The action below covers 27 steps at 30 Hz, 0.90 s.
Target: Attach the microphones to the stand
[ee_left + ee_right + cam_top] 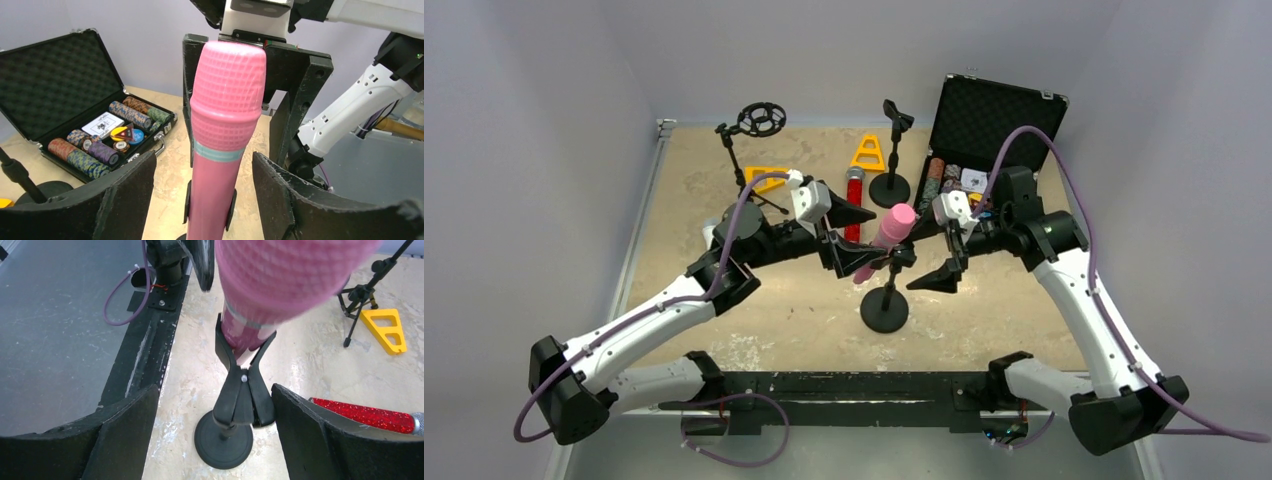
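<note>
1. The all-pink stick microphone [894,232] is sitting in the black spring clip [243,385] of a black desk stand with a round base [885,312]. It's tilted, with the head end on top.
2. The left gripper [202,167] has its fingers spread wide. The pink mic stands between them with a gap on each side, so nothing's pinched.
3. The right gripper [215,395] is spread open too, one finger on either side of the clip, and neither is touching it.
4. The glittery red microphone with the silver mesh head [854,205] lies flat on the beige tabletop [804,320], just past the left gripper.
5. At the far right there's an open black case of poker chips [50,85], and a second black stand [890,185] is near it.
</note>
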Tool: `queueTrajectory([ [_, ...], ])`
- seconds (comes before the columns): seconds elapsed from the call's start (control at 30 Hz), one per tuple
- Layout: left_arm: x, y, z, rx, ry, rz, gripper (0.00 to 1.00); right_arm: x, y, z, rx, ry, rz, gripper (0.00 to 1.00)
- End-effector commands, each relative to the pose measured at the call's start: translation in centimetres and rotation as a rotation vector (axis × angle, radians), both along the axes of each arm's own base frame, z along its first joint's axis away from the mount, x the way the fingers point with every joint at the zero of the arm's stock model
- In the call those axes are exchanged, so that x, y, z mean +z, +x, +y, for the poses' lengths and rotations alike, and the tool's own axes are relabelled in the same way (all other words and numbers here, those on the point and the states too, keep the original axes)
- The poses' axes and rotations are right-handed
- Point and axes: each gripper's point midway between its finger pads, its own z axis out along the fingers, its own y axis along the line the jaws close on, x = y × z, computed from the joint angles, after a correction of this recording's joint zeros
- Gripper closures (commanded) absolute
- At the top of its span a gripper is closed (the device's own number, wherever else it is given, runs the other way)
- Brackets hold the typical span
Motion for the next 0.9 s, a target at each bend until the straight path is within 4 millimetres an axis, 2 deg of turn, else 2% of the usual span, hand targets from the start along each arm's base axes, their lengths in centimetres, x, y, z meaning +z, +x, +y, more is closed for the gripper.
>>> queueTrajectory([
  [0.0, 1.9, -0.1, 1.1, 0.040, -0.040, -0.033, 0.24, 1.1, -0.5, -0.4, 0.001, 0.067, -0.010, 0.14],
  [0.07, 1.8, -0.3, 1.4, 0.037, -0.028, -0.042, 0.23, 1.2, -0.5, -0.8, -0.011, 0.081, -0.017, 0.13],
  [0.13, 1.6, -0.4, 1.9, 0.047, -0.020, -0.056, 0.09, 1.4, -0.4, -1.1, -0.029, 0.088, -0.025, 0.12],
  [0.2, 1.3, -0.6, 2.5, 0.057, -0.011, -0.072, 0.01, 1.4, -0.3, -1.3, -0.042, 0.095, -0.034, 0.12],
  [0.47, -0.9, -1.2, 5.9, 0.123, 0.102, -0.085, 0.01, 1.6, 0.3, -2.6, -0.110, 0.120, -0.061, 0.10],
  [0.53, -2.2, -1.7, 6.3, 0.109, 0.163, -0.087, 0.01, 1.6, 0.5, -3.0, -0.133, 0.134, -0.072, 0.09],
  [0.67, -3.4, -2.7, 7.0, 0.075, 0.238, -0.109, 0.01, 1.2, 0.7, -3.7, -0.168, 0.146, -0.087, 0.08],
  [0.87, -5.1, -3.6, 7.5, 0.036, 0.289, -0.119, 0.01, -0.4, 0.9, -4.2, -0.196, 0.154, -0.121, 0.05],
])
